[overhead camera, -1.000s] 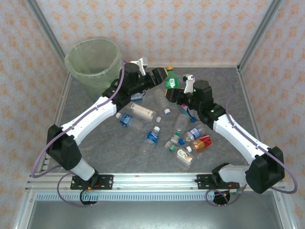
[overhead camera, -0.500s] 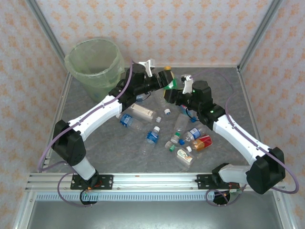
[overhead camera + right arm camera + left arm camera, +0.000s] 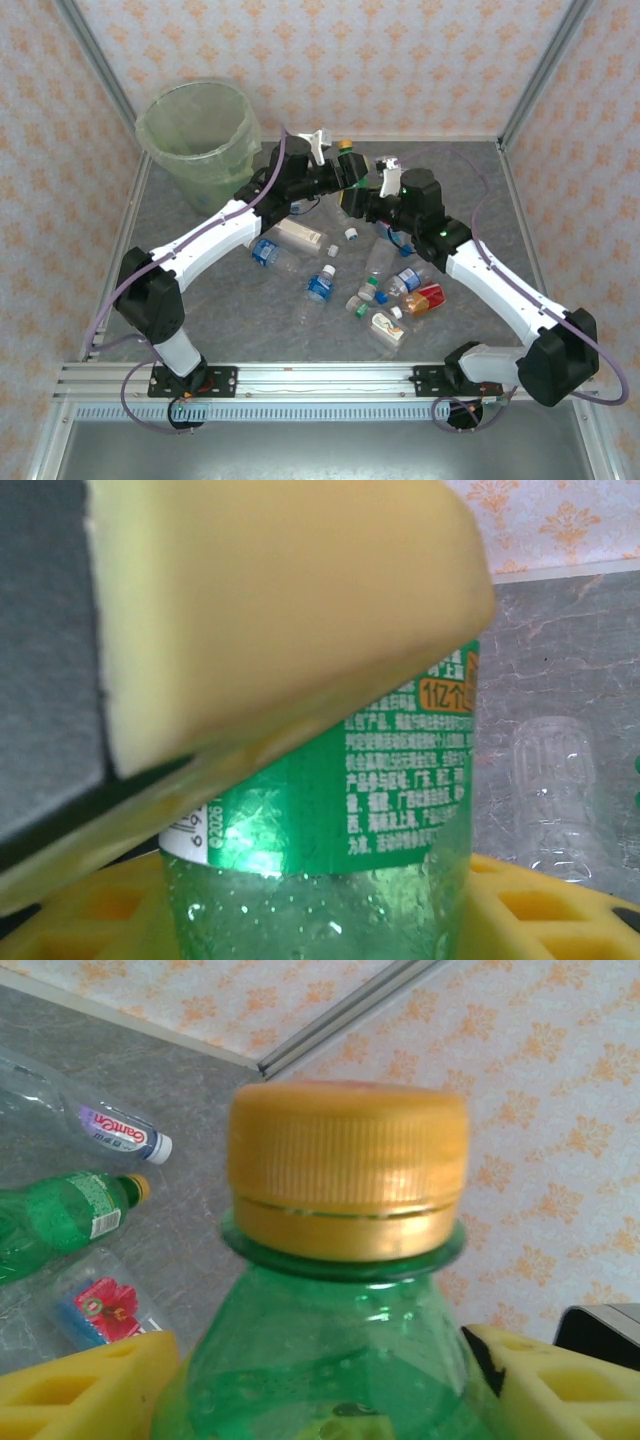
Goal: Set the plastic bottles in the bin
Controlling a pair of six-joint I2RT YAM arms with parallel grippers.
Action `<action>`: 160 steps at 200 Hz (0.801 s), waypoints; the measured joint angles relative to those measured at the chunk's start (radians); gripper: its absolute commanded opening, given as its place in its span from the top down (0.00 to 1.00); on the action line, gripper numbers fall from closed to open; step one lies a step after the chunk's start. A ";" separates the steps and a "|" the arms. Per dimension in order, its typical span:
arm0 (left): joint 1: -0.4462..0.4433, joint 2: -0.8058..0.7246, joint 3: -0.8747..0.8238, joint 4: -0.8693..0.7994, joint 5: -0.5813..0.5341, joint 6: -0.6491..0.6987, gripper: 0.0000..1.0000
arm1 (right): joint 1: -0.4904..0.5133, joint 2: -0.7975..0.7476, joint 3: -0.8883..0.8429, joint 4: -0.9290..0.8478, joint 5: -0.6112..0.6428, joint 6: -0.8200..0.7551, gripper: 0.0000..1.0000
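That green bottle [image 3: 330, 1360] with the yellow-orange cap [image 3: 348, 1170] is up off the surface [image 3: 200, 320], hanging in the air toward the back. It's off to the right of the bin [image 3: 185, 170] and not over it yet. It looks like an empty thin-walled soda bottle with just a few droplets [image 3: 300, 900] inside, so I'd bet it weighs next to nothing. The catch is the middle. That glossy label band [image 3: 400, 770] is probably slick, and it'll likely cave in if you squeeze hard. The shoulder right under the neck ring [image 3: 345, 1250] should be the stiff bit, so that's where I'd grab it.

That's pretty much where your left fingers [image 3: 80, 1390] are. There's 1 foam pad on each side of the shoulder, closed in partway but not yet snug against the plastic, with the cap poking out past them. Your right fingers [image 3: 280, 610] are clamped across the label section, 1 pad on each side. So only the right set has hold of the bottle, with the left still closing on it.

My guess is you'll want the right ones to let go before anything swings toward the bin, otherwise you'll twist or crush it. The shoulder grip should carry it fine since it's so light. There are plenty more bottles [image 3: 318, 285] lying on the surface in front, so lots left to do.
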 measured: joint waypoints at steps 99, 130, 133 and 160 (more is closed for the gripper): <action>0.016 0.003 0.056 -0.043 0.006 0.014 0.43 | 0.000 -0.005 -0.002 0.023 0.027 0.006 0.00; 0.062 -0.003 0.067 -0.066 0.005 0.021 0.43 | 0.001 -0.031 -0.002 0.031 0.066 0.004 0.00; 0.071 -0.005 0.067 -0.070 0.005 0.024 0.43 | 0.001 -0.034 -0.002 0.031 0.070 0.004 0.00; 0.155 -0.034 0.067 -0.123 -0.013 0.042 0.43 | 0.001 -0.060 -0.002 0.037 0.098 0.004 0.00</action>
